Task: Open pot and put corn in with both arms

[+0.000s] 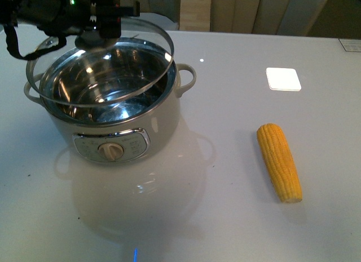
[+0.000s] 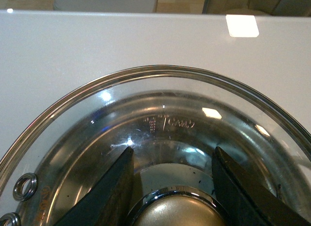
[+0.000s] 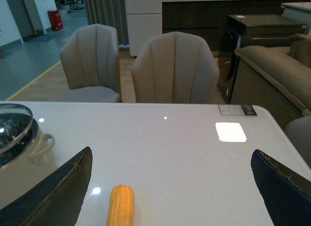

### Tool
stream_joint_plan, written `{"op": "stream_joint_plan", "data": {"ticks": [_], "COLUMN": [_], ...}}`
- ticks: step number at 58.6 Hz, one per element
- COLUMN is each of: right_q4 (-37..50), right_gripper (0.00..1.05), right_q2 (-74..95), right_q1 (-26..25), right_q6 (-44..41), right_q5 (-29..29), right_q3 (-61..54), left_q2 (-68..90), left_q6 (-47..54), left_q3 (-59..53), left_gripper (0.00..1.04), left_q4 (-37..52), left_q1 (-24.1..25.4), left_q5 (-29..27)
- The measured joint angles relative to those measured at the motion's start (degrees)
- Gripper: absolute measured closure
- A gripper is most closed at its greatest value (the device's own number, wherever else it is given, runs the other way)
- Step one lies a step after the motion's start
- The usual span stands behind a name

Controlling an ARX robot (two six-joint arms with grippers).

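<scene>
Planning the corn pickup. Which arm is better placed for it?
Right. The right gripper is open and empty, with the corn lying free on the table just ahead of it. The left gripper is shut on the lid, holding it tilted over the pot.

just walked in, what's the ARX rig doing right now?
The left gripper is clamped on the knob of the glass lid, holding it tilted over the pot, which has no corn in it. The corn lies untouched on the table, to the pot's right. The right gripper hangs open above the table, short of the corn. Lid partly off, corn not yet picked up.
</scene>
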Motion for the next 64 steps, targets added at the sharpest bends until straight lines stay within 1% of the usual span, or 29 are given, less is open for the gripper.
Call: {"op": "stream_joint_plan", "data": {"ticks": [12,19,30,40,47,58,64], "right_q4": [0.00,0.00,0.00,0.00,0.00,0.00,0.00], "right_gripper": [0.09,0.09,0.09,0.09,0.09,0.09,0.09], "right_q2": [0.00,0.00,0.00,0.00,0.00,0.00,0.00], "right_q1": [0.00,0.00,0.00,0.00,0.00,0.00,0.00], "right_q6": [0.00,0.00,0.00,0.00,0.00,0.00,0.00], "right_q5": [0.00,-0.02,0.00,-0.02,0.00,-0.02,-0.02], "right_q3": [0.00,0.00,0.00,0.00,0.00,0.02,0.00], "left_q2": [-4.70,-7.30,-14.73,-21.62,-25.27,-28.22,-27.41], "left_q6": [-0.02,0.02,1.42,4.15,5.90,10.80,13.27], "left_q3": [1.40,1.14,-5.57,-14.01,-18.71,-26.99,-30.60], "left_gripper": [0.63,0.63,0.63,0.63,0.63,0.63,0.63], "left_q4": [-1.49,-1.46,0.26,2.03,3.26,8.94,13.25], "left_q1": [0.22,1.25,5.97,12.50,18.14,30.73,36.28], "left_q5": [0.00,0.42,1.40,3.39,5.18,10.71,13.62]}}
